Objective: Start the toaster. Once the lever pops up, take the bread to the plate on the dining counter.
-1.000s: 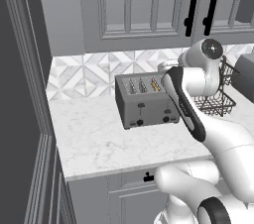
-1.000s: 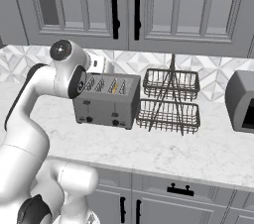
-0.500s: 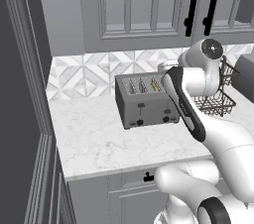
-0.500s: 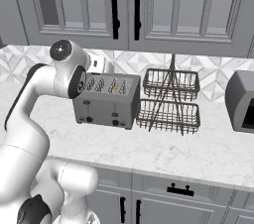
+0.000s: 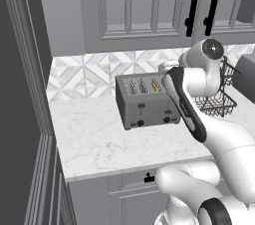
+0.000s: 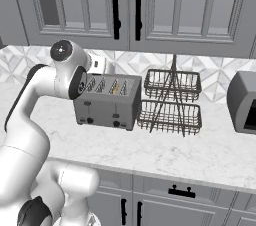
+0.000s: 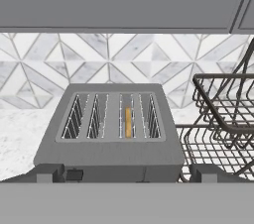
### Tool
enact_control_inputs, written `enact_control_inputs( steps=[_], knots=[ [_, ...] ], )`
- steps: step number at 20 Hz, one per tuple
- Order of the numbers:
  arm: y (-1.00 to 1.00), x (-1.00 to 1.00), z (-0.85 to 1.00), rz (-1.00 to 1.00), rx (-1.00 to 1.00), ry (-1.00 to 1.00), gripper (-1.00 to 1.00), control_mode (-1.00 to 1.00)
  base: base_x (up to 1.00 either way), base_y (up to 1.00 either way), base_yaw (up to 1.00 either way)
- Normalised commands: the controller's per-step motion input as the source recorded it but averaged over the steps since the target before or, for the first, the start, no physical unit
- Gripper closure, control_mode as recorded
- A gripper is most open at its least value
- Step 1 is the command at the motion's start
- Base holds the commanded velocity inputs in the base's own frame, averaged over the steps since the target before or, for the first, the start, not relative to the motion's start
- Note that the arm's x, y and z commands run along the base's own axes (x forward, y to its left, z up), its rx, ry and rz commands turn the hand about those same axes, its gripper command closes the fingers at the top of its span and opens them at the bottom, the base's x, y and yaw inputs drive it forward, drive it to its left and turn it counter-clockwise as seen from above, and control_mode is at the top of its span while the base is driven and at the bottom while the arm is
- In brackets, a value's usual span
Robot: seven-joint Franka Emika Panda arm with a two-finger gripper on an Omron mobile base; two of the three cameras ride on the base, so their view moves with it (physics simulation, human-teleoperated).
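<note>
The grey brushed-metal toaster [image 5: 147,102] [image 6: 107,101] [image 7: 111,153] stands on the marble worktop against the tiled wall. The bread [image 7: 128,121] [image 5: 155,85] [image 6: 115,88] sits down in one of its top slots, third from the left in the hand view, showing as a golden-tan edge. My gripper [image 7: 126,174] hovers above and in front of the toaster, looking down on its slots. It is open, one fingertip [image 7: 49,172] on each side of the toaster's front, with nothing held. The plate and the dining counter are out of view.
A black two-tier wire basket [image 6: 170,102] [image 5: 216,97] [image 7: 223,119] stands close to the toaster's right side. A grey appliance [image 6: 242,102] sits farther right. Wall cabinets [image 6: 125,5] hang overhead. A tall dark panel [image 5: 20,94] bounds the worktop at the left.
</note>
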Motion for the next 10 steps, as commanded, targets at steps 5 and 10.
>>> enact_control_inputs(
  steps=[5,10],
  knots=[
    [0.0,0.0,0.0,0.0,0.0,0.0,-1.0,-1.0,0.0,0.0,0.0],
    [0.0,0.0,0.0,0.0,0.0,0.0,-1.0,-1.0,0.0,0.0,0.0]
  ],
)
